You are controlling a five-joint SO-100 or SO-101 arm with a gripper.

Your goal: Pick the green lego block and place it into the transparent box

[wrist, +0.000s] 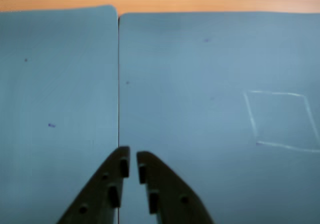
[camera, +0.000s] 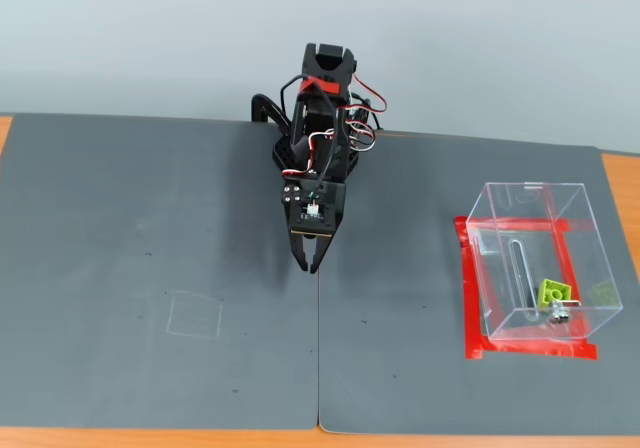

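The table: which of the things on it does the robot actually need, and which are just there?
Needed:
- small lime-green studded plastic brick, already inside the box
- clear plastic cube-shaped box
- black two-finger gripper, empty

Just there:
- dark grey mats
- red tape frame
- faint chalk square

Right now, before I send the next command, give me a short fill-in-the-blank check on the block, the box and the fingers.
1. The green lego block lies inside the ____.
2. The transparent box stands on a square of ____ tape.
3. The gripper fingers hold ____.
4. In the fixed view, the box is to the ____ of the arm.

Missing words: transparent box; red; nothing; right
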